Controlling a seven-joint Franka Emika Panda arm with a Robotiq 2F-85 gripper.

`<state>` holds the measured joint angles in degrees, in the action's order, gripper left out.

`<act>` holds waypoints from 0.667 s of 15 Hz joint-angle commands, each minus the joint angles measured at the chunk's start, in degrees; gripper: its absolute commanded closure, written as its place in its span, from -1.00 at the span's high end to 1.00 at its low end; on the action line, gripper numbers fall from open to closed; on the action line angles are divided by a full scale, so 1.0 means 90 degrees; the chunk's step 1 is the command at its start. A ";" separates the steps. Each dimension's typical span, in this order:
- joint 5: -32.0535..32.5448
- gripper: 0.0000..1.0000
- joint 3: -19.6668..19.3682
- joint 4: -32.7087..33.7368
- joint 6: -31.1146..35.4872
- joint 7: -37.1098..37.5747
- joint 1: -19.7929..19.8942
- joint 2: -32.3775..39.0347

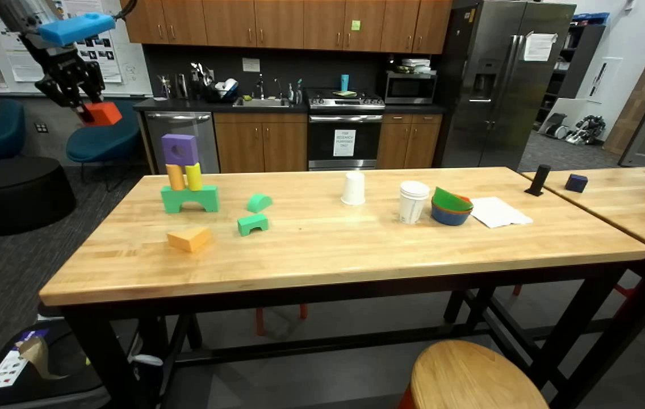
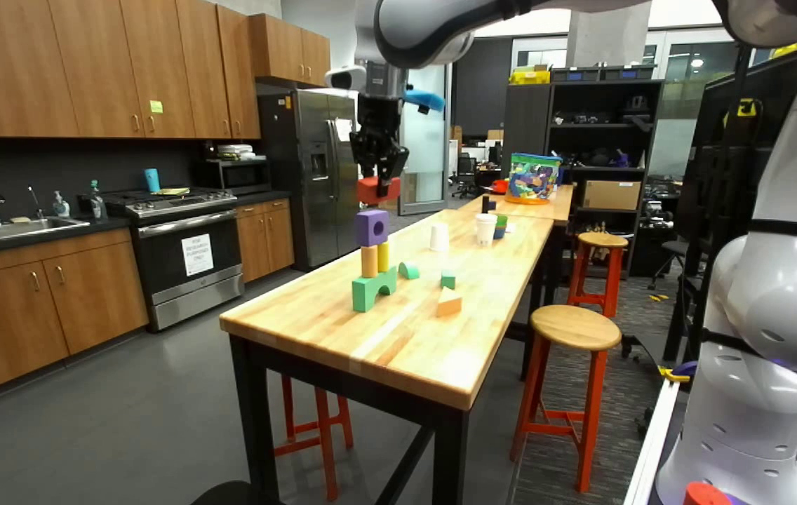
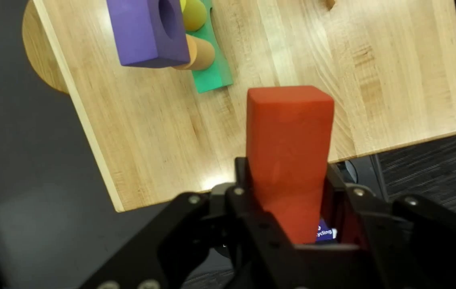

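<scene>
Wrist view: my fingers (image 3: 242, 176) press in on both sides of the red block (image 3: 290, 152) — parted only by its width, its end jutting past my tips. Beyond them, towards that picture's upper left, the purple block (image 3: 143, 36) sits on an orange peg (image 3: 204, 54) and a yellow peg (image 3: 194, 16), over a green arch (image 3: 216, 78) on the table (image 3: 163, 132). In both exterior views the red block hangs in the air, apart from these. I judge this a carrying step; the next move calls for a firm pinch and — those pegs look easily toppled — slow, careful travel.
</scene>
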<state>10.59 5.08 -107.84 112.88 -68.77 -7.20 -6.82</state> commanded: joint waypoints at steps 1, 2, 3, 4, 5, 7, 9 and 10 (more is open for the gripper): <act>-0.0133 -0.69 0.0001 0.0458 -0.0877 -0.0103 -0.0002 0.0086; -0.0140 -0.69 0.0002 0.0550 -0.1114 -0.0070 0.0001 0.0116; -0.0223 -0.69 -0.0007 0.0666 -0.1418 -0.0098 0.0000 0.0155; -0.0312 -0.69 -0.0015 0.0745 -0.1658 -0.0115 0.0000 0.0176; -0.0181 -0.69 0.0017 0.0773 -0.1753 0.0112 0.0010 0.0177; -0.0145 -0.19 0.0010 0.0565 -0.1568 0.0087 0.0006 0.0073; -0.0145 -0.19 0.0011 0.0615 -0.1655 0.0143 0.0008 0.0098; -0.0145 -0.19 0.0012 0.0616 -0.1661 0.0162 0.0008 0.0105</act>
<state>9.29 5.09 -102.47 98.08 -67.32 -7.19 -5.94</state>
